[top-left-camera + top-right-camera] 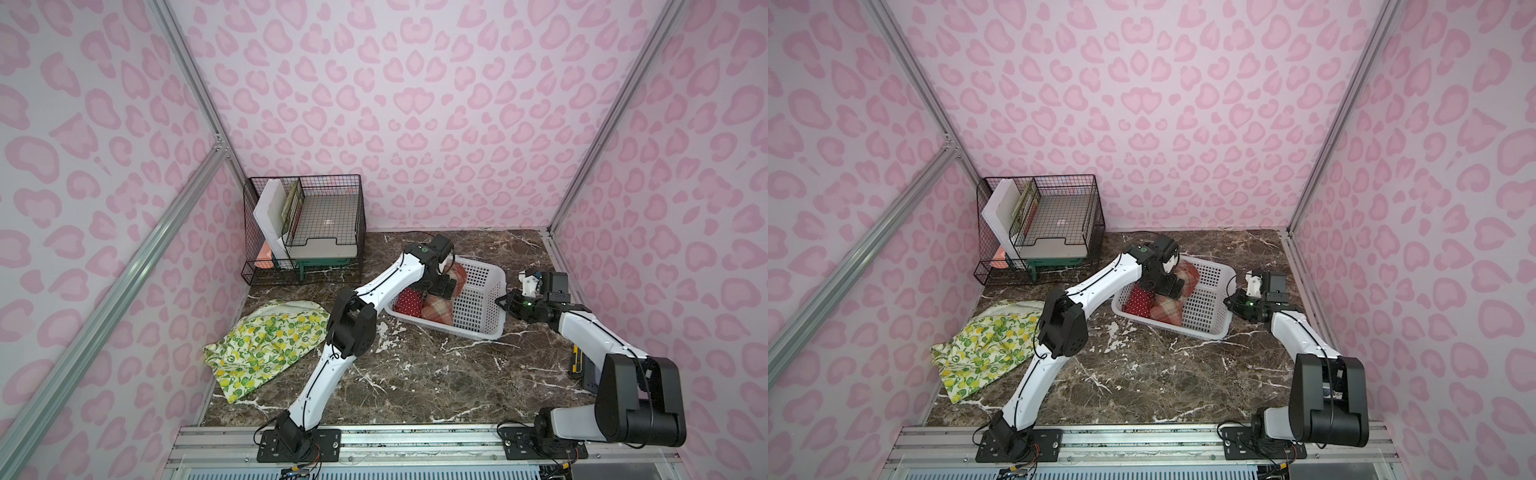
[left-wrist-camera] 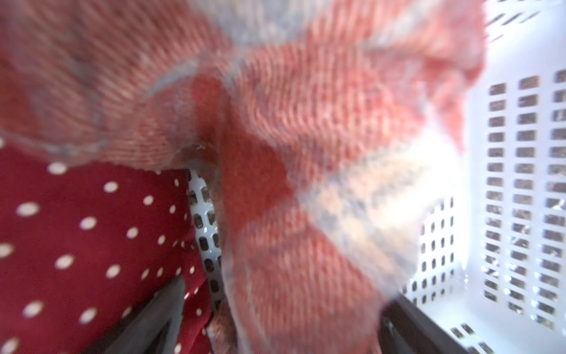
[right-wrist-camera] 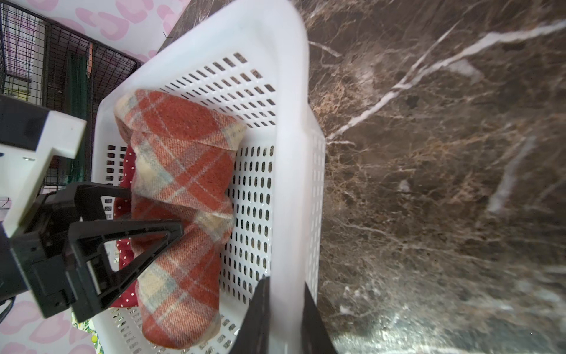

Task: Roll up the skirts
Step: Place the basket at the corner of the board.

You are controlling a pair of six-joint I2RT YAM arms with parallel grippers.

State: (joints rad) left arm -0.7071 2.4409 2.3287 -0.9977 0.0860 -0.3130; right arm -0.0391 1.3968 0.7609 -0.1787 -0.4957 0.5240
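Our left hand stands wide open around the rolled plaid skirt in the basket, gripping nothing; our right hand pinches the basket's rim. We should lift straight up (a snagged fold would unroll it).

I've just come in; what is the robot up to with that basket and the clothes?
The left tool stands open around the rolled plaid skirt, which lies in the white basket beside the rolled red polka-dot skirt. The right tool is clamped on the basket's rim, apparently steadying it. The lemon-print skirt lies unrolled on the table, so one roll is left to do.
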